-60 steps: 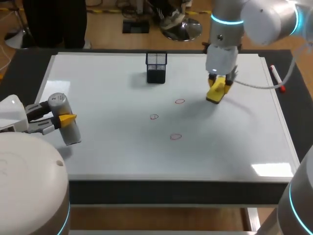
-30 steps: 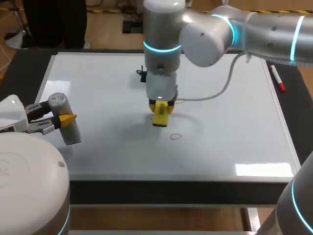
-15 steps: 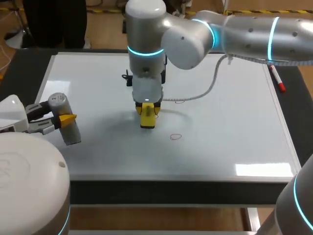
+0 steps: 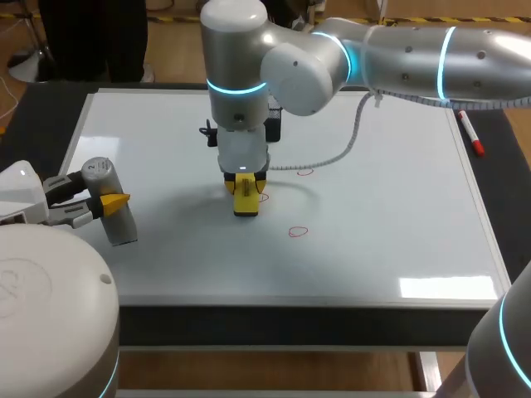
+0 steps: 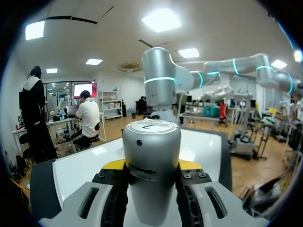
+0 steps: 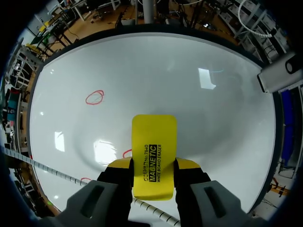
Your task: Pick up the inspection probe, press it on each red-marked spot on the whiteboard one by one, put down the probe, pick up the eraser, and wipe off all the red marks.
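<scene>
My right arm reaches past the middle of the whiteboard (image 4: 398, 215). Its gripper (image 4: 246, 192) is shut on the yellow eraser (image 4: 246, 201), which points down at the board. One red mark (image 4: 264, 197) lies right beside the eraser, partly hidden by it; two others (image 4: 304, 171) (image 4: 298, 232) lie apart from it. In the right wrist view the eraser (image 6: 154, 151) stands between the fingers, with a red mark (image 6: 127, 153) at its edge and another (image 6: 94, 97) ahead. My left gripper (image 4: 112, 201) holds the grey cylindrical probe (image 4: 124, 228) above the board's left edge; the left wrist view shows the probe (image 5: 151, 156) clamped from both sides.
A black mesh holder (image 4: 275, 124) stands at the back of the board, mostly hidden behind my right arm. A red marker pen (image 4: 470, 133) lies along the board's right edge. A grey cable (image 4: 348, 141) hangs from the right arm over the board.
My right arm has carried the eraser leftward across the board, from near the far right mark to the middle mark. The left arm and probe have not moved.
</scene>
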`<state>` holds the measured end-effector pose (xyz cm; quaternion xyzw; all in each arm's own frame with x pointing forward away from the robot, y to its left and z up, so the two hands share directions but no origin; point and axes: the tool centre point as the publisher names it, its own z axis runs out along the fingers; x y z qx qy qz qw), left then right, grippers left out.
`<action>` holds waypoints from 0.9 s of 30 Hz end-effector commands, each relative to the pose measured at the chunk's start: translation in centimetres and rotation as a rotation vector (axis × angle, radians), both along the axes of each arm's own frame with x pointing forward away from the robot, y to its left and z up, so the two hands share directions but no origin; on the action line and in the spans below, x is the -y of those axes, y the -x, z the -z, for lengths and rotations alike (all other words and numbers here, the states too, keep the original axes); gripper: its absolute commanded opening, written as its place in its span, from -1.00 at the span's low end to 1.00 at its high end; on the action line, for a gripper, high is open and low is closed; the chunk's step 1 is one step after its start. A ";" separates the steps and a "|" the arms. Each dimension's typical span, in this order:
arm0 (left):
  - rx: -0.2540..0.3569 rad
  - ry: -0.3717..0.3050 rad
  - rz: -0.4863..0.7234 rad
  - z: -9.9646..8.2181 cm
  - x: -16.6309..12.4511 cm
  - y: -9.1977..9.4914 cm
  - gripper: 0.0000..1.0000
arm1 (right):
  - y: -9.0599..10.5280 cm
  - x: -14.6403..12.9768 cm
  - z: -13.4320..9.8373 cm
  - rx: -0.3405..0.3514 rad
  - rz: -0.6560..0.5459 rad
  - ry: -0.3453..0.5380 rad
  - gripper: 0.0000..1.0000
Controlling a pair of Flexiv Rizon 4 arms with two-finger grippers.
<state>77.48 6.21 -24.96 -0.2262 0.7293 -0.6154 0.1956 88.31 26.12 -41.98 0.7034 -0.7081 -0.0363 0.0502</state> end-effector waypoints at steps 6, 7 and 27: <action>0.000 0.000 0.000 -0.1 0.0 0.1 -1.00 | -0.5 0.6 0.6 -0.016 0.007 0.006 -1.00; 0.000 0.000 0.000 -0.1 0.0 0.1 -1.00 | -0.5 0.7 0.7 -0.018 0.008 0.007 -1.00; 0.000 0.000 0.000 -0.1 0.0 0.1 -1.00 | -0.5 4.5 0.9 -0.030 0.103 0.026 -1.00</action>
